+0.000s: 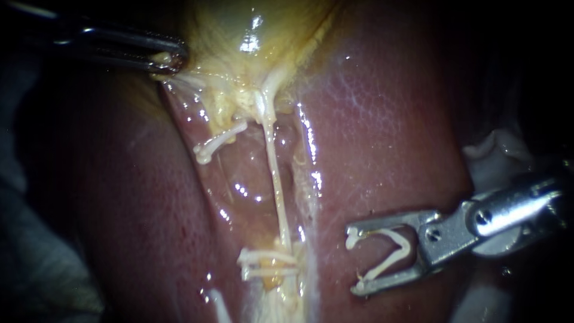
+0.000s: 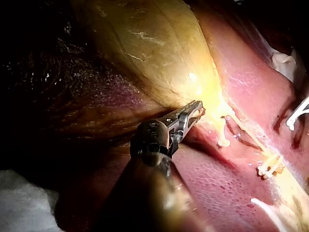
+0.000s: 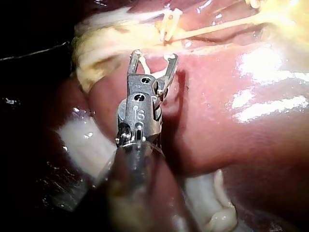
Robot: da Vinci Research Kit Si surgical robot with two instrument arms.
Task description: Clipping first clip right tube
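Right tube: thin, pale, string-like and taut, lying in a wet trough between two lobes of liver. Two clips sit across the cut left tube's stump beside its lower end, close together. Another closed clip sits higher up to the left, on the cut tube's gallbladder-side stump. Above the two clips the right tube is bare up to the yellow base of the gallbladder, with glistening membrane on either side. Its long axis runs from the gallbladder down the endoscope view, leaning slightly right toward the bottom. The right instrument lies over the liver to the tube's right, apart from it. Its jaws are spread wide around an open clip, one leg seated along each jaw, the mouth facing left toward the tube near the level of the two clips. The left instrument pinches the gallbladder's edge, jaws pressed on the tissue.
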